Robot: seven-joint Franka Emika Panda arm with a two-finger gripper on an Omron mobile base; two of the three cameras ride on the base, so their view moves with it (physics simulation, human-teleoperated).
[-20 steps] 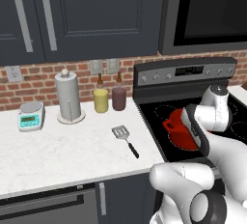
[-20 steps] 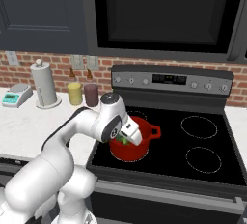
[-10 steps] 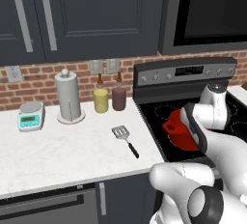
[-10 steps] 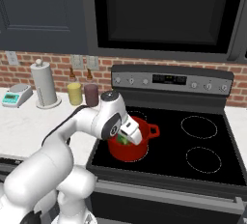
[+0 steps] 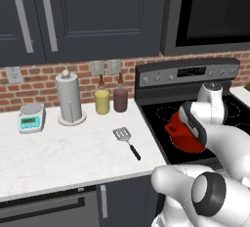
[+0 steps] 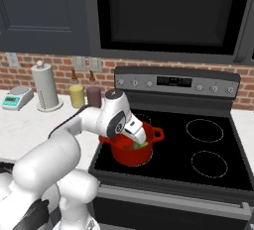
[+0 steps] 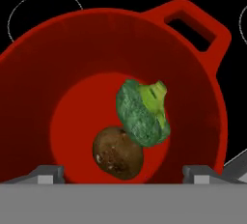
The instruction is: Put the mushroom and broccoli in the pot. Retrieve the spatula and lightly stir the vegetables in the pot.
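Because the hand hangs right over the pot (image 7: 120, 39), your hand view looks straight down into it: the broccoli (image 7: 143, 113) lies on the red floor with its pale stem end up, touching the mushroom (image 7: 117, 152) just below it in that view, and only the mushroom sits apart from the pot's wall, the broccoli being at the right edge of the floor with its stem against the wall. The two grey fingers (image 7: 48, 174) stand far apart at the bottom corners, open and holding nothing. From the right base view you see the pot (image 6: 149, 152) on the stove's front left burner, near the stove's front edge, with the gripper (image 6: 138, 136) tilted down over its rim and a bit of green (image 6: 140, 145) showing inside; a bit of the brown mushroom shows there too, just left of the green. In the left base view the arm covers most of the pot (image 5: 177, 132), so you cannot see its contents. That view gives you the spatula (image 5: 126, 141), lying flat on the tabletop near the edge that meets the stove, head toward the back wall, handle toward the front edge, with open white surface to its left. The paper towel roll (image 5: 69, 97), two bottles (image 5: 111, 99) and a small scale (image 5: 30, 118) stand along the back edge, well apart from it.
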